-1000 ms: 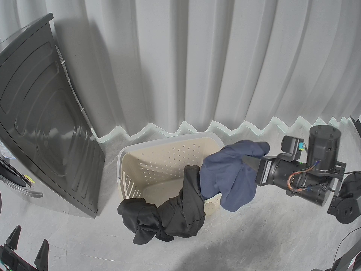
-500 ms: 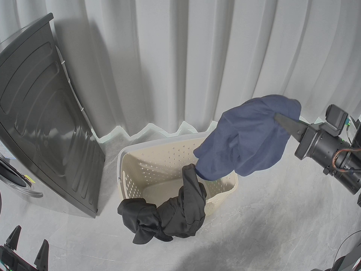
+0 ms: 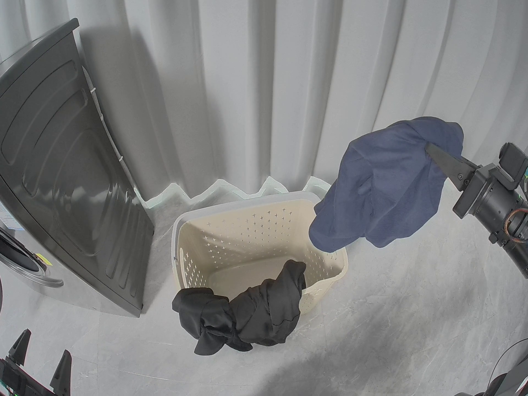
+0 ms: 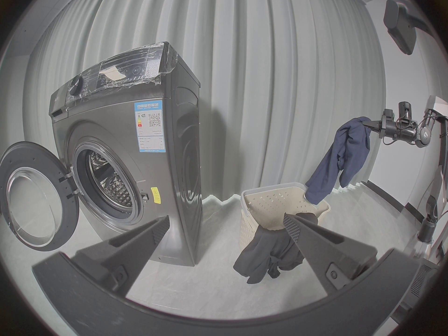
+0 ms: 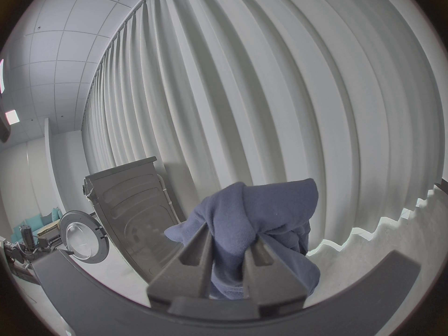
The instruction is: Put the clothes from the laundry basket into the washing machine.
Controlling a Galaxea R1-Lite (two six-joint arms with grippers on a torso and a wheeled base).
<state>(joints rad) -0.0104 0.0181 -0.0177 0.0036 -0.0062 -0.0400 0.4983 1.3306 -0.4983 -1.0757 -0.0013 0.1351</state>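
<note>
A dark blue garment (image 3: 385,188) is being gripped between the 2 fingers of the right hand (image 3: 440,158), which is being held raised at about 2 o'clock from the laundry basket (image 3: 242,207). The cloth is hanging in the air in loose folds, with its lowest fold being carried close over the basket's rim at 3 o'clock; whether it is touching the rim cannot be told. A black garment (image 3: 247,314) is being left draped over the basket's near wall at 6 o'clock, with part of it lying inside and a bunched part hanging outside towards the floor (image 3: 412,314). The basket, cream with small cut-outs, is being stood on the pale floor in front of a white pleated curtain (image 3: 275,83). The washing machine (image 4: 140,164) is being shown at the basket's 9 o'clock, just beside it, with its round door (image 4: 32,197) swung wide open and the drum exposed. The left hand (image 4: 225,219) is being held low at 7 o'clock in the head view, well apart from the basket, with its 2 fingers spread wide and nothing between them.
</note>
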